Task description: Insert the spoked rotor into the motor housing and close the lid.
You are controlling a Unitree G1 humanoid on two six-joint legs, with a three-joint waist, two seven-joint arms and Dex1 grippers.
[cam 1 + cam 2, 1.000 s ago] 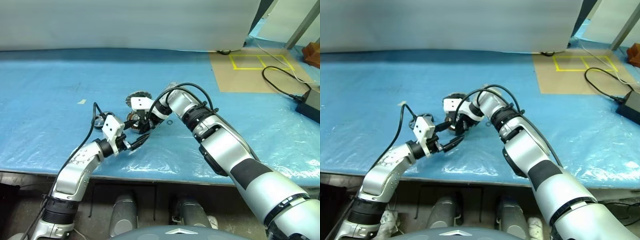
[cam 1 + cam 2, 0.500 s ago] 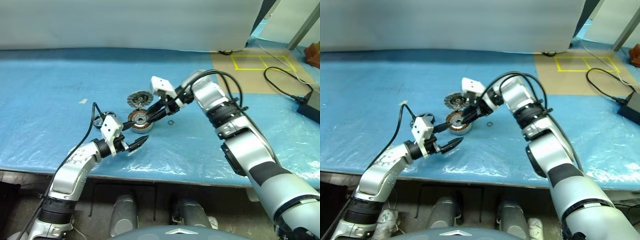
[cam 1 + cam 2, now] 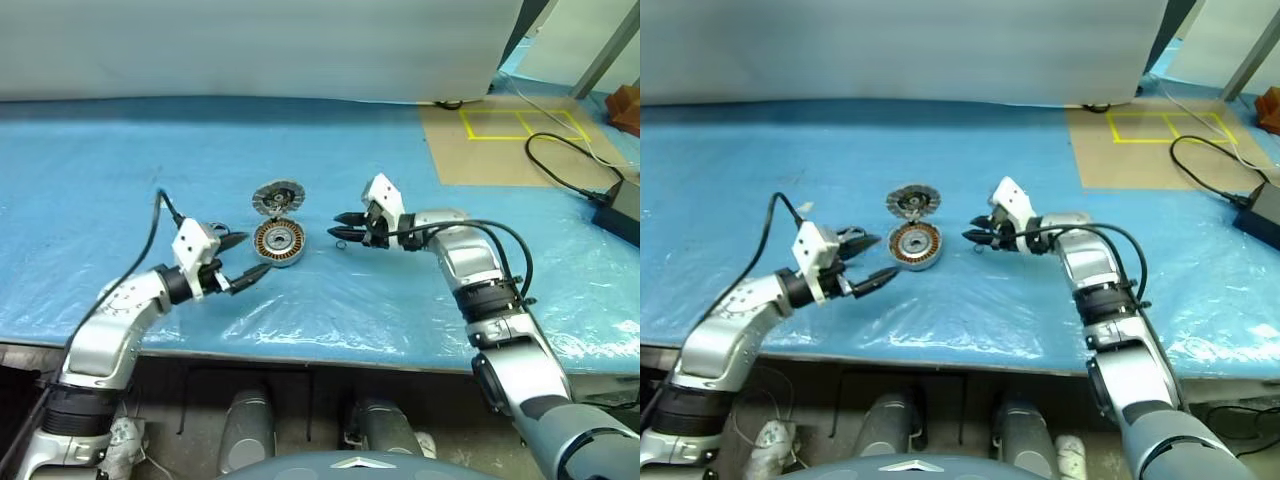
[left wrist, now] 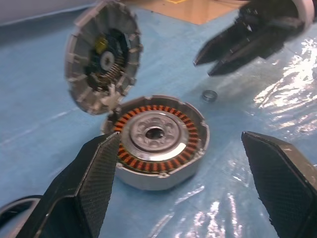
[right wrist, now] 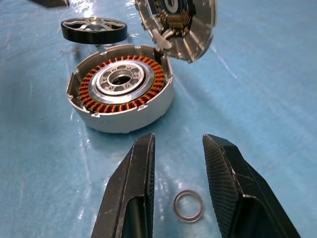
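Right hand (image 3: 345, 226) withdrawn | motor housing (image 3: 279, 243) copper-wound | lid (image 3: 278, 198) ribbed, upright

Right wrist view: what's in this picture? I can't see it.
An open motor housing with copper windings sits on blue sheeting, its lid tipped up behind it. The black-rimmed spoked rotor lies beyond. The right gripper is open above a small metal ring.

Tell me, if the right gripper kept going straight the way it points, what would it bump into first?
Probably the open motor housing or its lid: the small ring lies on the blue sheet below the right gripper, in line with the gap between its parted fingers. Past that sits the motor housing. Depth is hard to judge, so it might pass over the housing.
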